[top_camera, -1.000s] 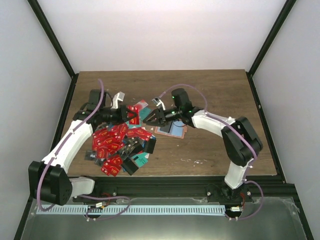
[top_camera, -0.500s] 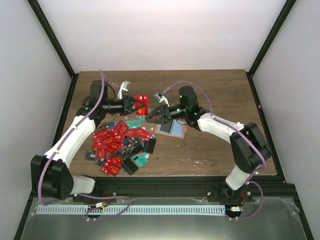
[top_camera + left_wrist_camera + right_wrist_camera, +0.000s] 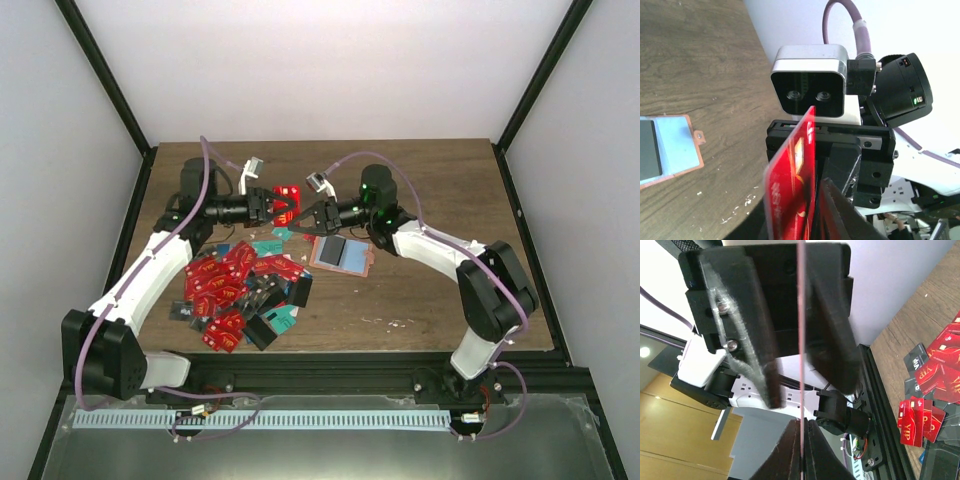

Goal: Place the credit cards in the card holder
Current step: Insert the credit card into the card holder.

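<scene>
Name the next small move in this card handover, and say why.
Probably the left gripper should open a little, move further onto the card and close on it again. The right gripper is shut on the red card, which hangs in the air between both arms. The card holder lies on the table near the right gripper.

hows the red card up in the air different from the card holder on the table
The red card is held up off the table, pinched in the right gripper; the card holder lies flat on the wood, untouched. The card is bright red with light markings; the holder has a salmon rim around a blue-grey face. The holder looks larger than the card. Both are thin, flat rectangles.
</scene>
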Controlling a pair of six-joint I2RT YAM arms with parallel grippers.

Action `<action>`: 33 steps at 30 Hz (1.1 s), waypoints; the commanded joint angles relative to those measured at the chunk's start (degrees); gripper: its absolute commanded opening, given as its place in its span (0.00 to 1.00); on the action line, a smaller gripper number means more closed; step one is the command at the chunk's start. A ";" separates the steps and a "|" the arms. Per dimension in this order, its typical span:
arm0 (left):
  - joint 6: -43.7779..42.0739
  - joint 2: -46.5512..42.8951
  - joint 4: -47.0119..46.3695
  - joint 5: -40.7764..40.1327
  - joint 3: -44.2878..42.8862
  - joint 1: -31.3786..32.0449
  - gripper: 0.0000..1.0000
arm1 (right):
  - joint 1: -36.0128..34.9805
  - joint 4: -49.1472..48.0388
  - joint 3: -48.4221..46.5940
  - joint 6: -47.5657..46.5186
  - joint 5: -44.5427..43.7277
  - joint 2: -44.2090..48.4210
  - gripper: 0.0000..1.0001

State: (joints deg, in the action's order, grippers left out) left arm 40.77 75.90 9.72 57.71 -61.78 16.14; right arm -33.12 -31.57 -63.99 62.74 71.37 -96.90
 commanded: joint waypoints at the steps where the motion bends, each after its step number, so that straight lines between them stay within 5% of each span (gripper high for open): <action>1: -0.31 -0.32 0.15 -0.50 -2.05 0.39 0.36 | 0.41 -0.08 -2.13 -1.25 0.44 0.99 0.01; 4: -2.91 -0.80 3.72 -3.01 -3.76 0.11 0.57 | 1.10 1.18 -1.00 -2.19 -0.04 2.48 0.01; 9: -2.73 -2.73 3.75 -4.11 -2.94 -0.14 0.60 | 2.54 0.90 1.70 -2.17 0.08 4.68 0.01; 19: -1.06 -4.46 -2.04 -0.95 0.79 -0.08 0.32 | 2.71 -3.30 2.73 0.45 1.75 5.41 0.01; 23: -1.09 -4.33 -1.98 -1.29 0.97 -0.07 0.07 | 2.72 -3.69 2.81 0.78 2.07 5.32 0.01; 27: -1.08 -4.59 -1.81 -2.53 1.31 -0.10 0.04 | 2.84 -2.04 2.67 0.05 1.94 5.36 0.01; 33: -2.07 -3.28 0.60 -2.77 0.99 0.19 0.04 | 5.52 18.54 2.01 -13.67 -4.69 7.96 0.32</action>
State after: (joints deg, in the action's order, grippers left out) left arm 40.25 72.14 8.86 55.46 -61.14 16.16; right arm -30.06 -27.29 -61.60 59.77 71.29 -92.68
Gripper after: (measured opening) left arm 0.041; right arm 0.275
